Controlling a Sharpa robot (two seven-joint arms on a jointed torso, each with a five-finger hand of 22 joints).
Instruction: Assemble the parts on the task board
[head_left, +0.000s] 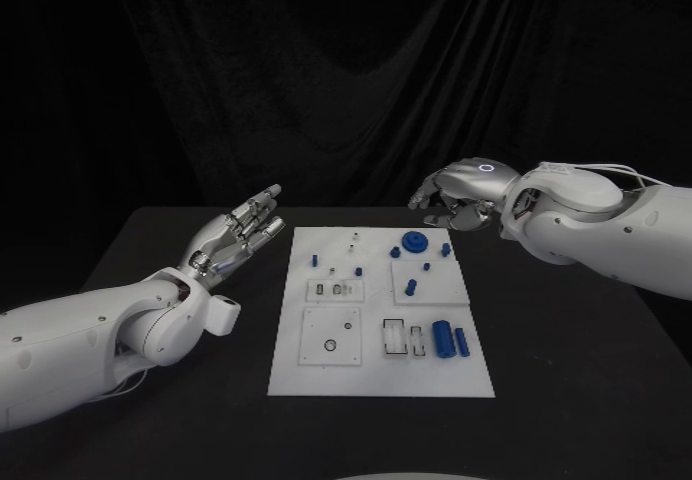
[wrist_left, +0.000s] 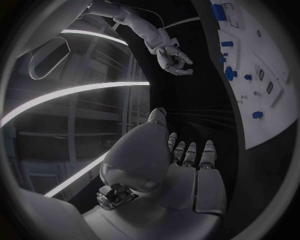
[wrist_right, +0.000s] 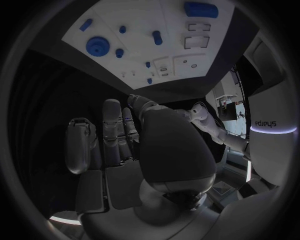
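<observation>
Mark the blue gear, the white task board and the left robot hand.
Round blue toothed gear (head_left: 415, 240): head view, its top face.
Flat white task board (head_left: 433, 375): head view, bare near corner.
Silver left robot hand (head_left: 240, 236): head view, palm.

Right hand (wrist_right: 147, 150): fingers extended, holding nothing, apart from the task board.
Task board (wrist_right: 134, 30): white plate beyond the fingertips.
Blue gear (wrist_right: 97, 46): on the task board, near one edge.
Blue cylinder (wrist_right: 200, 9): on the task board, far corner from the blue gear.
Small blue pegs (wrist_right: 157, 37): on the task board, between the blue gear and the blue cylinder.
</observation>
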